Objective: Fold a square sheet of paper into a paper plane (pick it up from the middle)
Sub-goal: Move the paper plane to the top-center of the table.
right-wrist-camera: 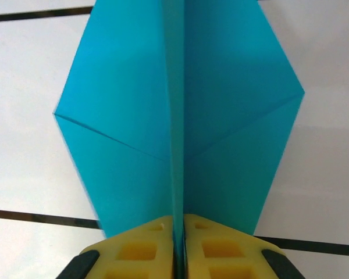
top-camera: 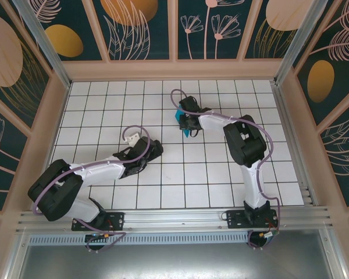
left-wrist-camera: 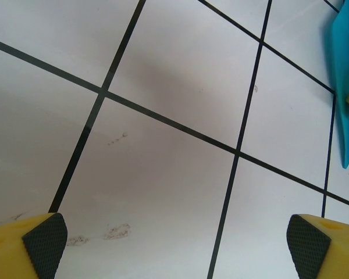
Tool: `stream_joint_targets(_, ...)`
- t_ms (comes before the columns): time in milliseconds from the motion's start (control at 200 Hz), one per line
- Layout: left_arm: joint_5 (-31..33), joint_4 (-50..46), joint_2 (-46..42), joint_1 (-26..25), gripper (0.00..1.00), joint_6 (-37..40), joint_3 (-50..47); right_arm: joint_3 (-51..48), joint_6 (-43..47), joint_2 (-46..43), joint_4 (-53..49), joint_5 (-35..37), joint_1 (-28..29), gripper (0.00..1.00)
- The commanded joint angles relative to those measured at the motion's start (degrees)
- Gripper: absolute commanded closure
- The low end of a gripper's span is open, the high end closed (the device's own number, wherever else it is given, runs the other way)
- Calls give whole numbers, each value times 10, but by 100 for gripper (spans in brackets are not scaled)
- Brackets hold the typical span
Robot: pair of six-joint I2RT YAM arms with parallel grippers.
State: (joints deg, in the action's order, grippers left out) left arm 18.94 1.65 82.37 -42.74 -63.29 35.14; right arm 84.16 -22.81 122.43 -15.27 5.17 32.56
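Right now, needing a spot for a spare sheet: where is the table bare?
Bare: the far-left tiles between the left wall and the left arm; the near tiles between it and the right arm. Crowded: mid-table, where the right fingers pinch the teal paper near the open left fingers.

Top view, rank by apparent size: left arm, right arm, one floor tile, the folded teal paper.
1. The left arm and right arm: alike, not ranked.
2. One floor tile.
3. The folded teal paper, smallest as seen; the right pincer hides part of it.
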Motion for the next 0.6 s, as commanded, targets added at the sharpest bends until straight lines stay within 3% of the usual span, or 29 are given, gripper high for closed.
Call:
stream_joint_targets(0, 7, -8, 1, 4, 1, 9, -3, 16, -1, 20, -27, 16, -1, 86)
stream_joint_targets(310, 12, -14, -9, 8, 2, 4, -2, -8, -34, 34, -25, 26, 8, 83)
stream_joint_targets(595, 53, -62, -54, 46, 1, 49, 51, 56, -41, -77, -67, 42, 18, 63)
